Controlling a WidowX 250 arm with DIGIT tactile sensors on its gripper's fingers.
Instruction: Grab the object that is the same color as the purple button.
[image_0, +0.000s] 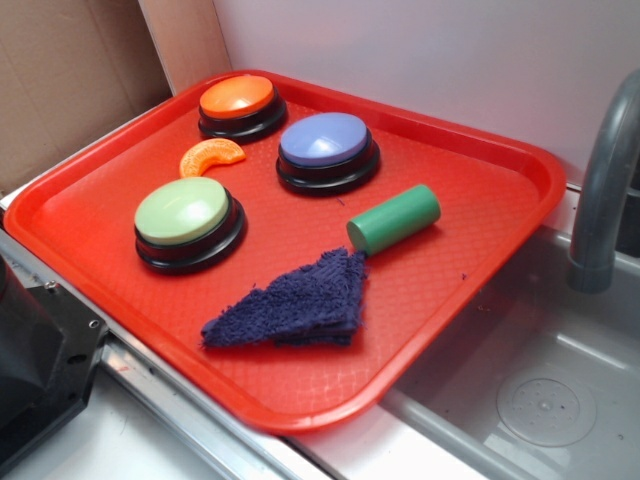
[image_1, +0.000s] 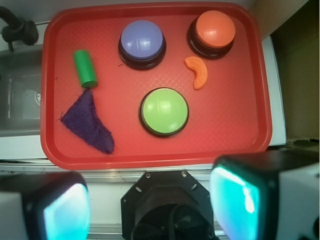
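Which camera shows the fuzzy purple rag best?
The exterior view shows the purple rag best: it is large and close, so its fuzzy loops and folded triangle shape are clear on the red tray. The wrist view shows the whole rag from above, but smaller and with less texture.

Dark purple rag (image_0: 292, 303), pale purple button (image_0: 326, 142), red diamond-textured tray (image_0: 480, 240).

toy kitchen mock-up for robot trials. indicated by a grey sink basin (image_0: 540, 400) with drain and a grey faucet (image_0: 600, 190) off to one side of the gripper (image_1: 150, 205), a red plastic tray (image_0: 480, 260) ahead of it, a plain white wall (image_0: 420, 50), and a cardboard panel (image_0: 70, 70).
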